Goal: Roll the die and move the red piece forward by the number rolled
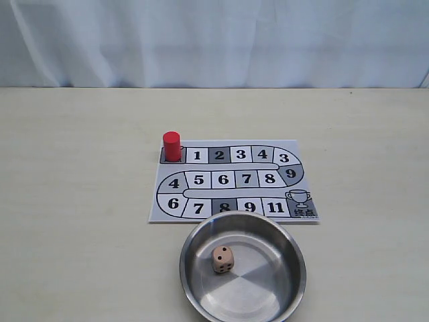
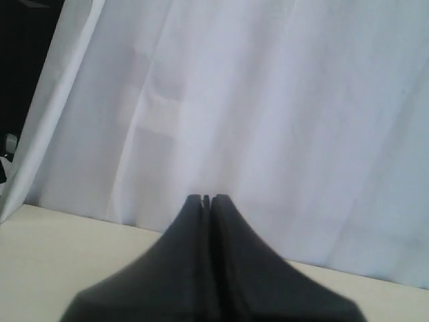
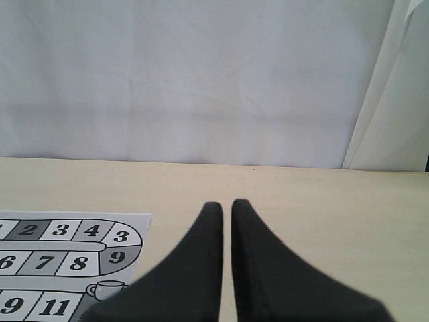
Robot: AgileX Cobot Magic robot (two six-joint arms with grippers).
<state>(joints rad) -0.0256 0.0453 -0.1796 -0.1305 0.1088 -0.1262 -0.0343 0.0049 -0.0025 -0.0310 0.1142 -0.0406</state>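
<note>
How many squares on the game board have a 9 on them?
2. One nine sits on the right-hand bend of the board; the other nine is in the bottom row, beside 11. The red piece hides one square's marking.

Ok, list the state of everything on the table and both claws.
Printed paper game board: flat on the pale table.
Round steel bowl: upright on the table.
Small beige wooden die: at rest inside the bowl, not gripped.
Red cylinder piece: upright on the board's start square, beside square 1.
Left claw: shut, empty.
Right claw: shut to a thin slit, empty.
</note>
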